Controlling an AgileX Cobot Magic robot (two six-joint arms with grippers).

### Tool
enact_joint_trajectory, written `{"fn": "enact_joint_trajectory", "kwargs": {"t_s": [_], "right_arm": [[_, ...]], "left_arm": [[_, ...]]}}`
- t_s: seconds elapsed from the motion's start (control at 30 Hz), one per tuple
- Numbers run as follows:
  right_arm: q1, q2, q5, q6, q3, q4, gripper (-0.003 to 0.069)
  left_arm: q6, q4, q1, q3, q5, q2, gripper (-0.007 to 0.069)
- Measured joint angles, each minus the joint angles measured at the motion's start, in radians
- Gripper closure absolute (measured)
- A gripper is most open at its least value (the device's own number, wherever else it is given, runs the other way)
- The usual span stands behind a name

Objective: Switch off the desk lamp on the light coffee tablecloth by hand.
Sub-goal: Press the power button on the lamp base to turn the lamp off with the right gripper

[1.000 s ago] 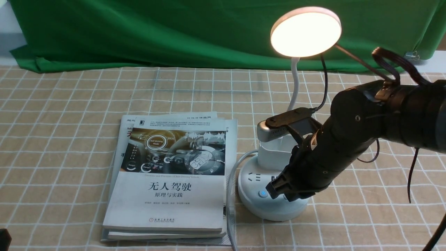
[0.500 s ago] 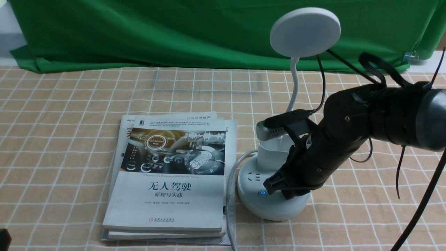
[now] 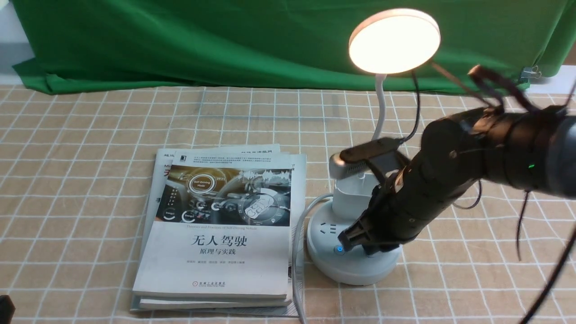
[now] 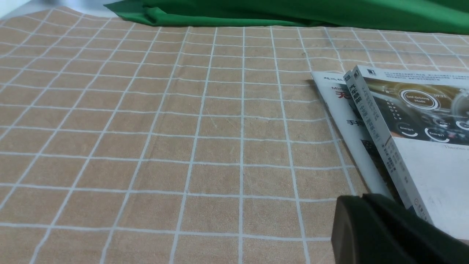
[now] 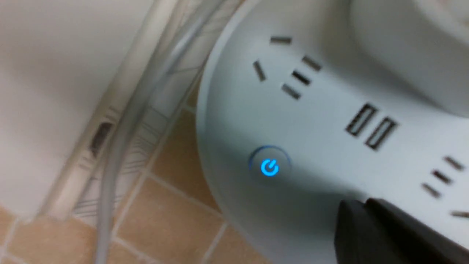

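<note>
While the desk lamp (image 3: 394, 41) is lit, the task is judged not done. It glows warm and stands on the light coffee tablecloth (image 3: 90, 157), just right of a stack of books (image 3: 220, 243), with a white cable (image 3: 298, 234) run between them.

The right gripper (image 3: 354, 238) is angled down onto the lamp's round base (image 3: 346, 270), tips pressed together with nothing held, just beside the blue-lit power button (image 5: 270, 168). Contact with the base looks likely but cannot be confirmed. In the right wrist view the tips are seen off that button, toward the socket slots (image 5: 439, 178). Whether a second button is covered by the tips cannot be told.

The left gripper (image 4: 362, 205) is parked well above the cloth near the books' corner, also closed and empty.

For a good press, the tips should be used together as one blunt point. They should be centred over the switch that governs the light, pushed straight down with a short, light stroke, then lifted clear. Sideways drag is to be avoided, since the base could be slid or tipped toward the books. The lamp should be checked for going dark before the arm is withdrawn.
</note>
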Motion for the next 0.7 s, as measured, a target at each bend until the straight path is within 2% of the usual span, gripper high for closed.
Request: {"fn": "enact_joint_trajectory", "kwargs": {"t_s": [0.7], "right_arm": [[-0.003, -0.057, 0.006, 0.001, 0.001, 0.001, 0.0628]], "left_arm": [[0.000, 0.000, 0.000, 0.000, 0.000, 0.000, 0.0620]]}}
